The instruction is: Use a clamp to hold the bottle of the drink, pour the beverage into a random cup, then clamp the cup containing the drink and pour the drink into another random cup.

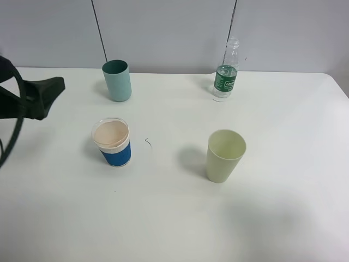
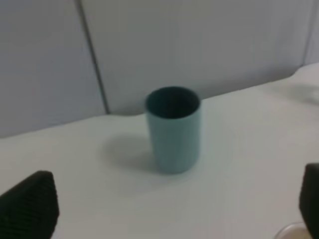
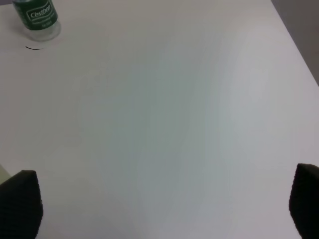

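A clear bottle (image 1: 227, 76) with a green label stands at the back right and looks nearly empty. A blue-and-white cup (image 1: 112, 142) holds a beige drink at the left middle. A teal cup (image 1: 116, 80) stands at the back left and a pale green cup (image 1: 225, 155) at the right middle. My left gripper (image 1: 52, 93) hovers at the left edge, apart from the cups. In the left wrist view it (image 2: 172, 206) is open and empty, facing the teal cup (image 2: 173, 129). My right gripper (image 3: 162, 206) is open and empty over bare table, with the bottle (image 3: 36, 17) far ahead. It is out of the exterior high view.
The white table (image 1: 174, 218) ends at a grey panelled wall behind the bottle and teal cup. A small dark mark (image 1: 148, 142) lies between the two front cups. The table's right edge (image 3: 299, 45) shows in the right wrist view.
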Robot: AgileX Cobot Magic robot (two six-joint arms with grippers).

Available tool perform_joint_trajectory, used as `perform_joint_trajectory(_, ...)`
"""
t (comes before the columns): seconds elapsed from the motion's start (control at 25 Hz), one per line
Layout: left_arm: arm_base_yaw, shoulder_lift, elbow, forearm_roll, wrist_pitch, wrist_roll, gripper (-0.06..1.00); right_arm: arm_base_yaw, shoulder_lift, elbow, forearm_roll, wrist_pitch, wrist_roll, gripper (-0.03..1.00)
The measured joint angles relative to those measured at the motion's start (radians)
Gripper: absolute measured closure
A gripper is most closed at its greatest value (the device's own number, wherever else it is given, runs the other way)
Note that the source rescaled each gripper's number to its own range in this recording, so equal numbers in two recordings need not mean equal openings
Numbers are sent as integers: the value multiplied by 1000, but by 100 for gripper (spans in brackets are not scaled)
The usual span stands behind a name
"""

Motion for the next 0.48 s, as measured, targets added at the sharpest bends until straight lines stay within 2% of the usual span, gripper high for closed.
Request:
perform_joint_trajectory(0.28, 0, -222, -264, 3, 676, 0, 0, 0, 0, 0, 0, 0, 0, -3)
perform_joint_trajectory(0.4, 0, -278, -341, 6, 900, 0, 0, 0, 0, 0, 0, 0, 0, -3)
perform_joint_trajectory(0.48, 0, -322, -367, 6, 1004, -1, 0, 0, 0, 0, 0, 0, 0, -3)
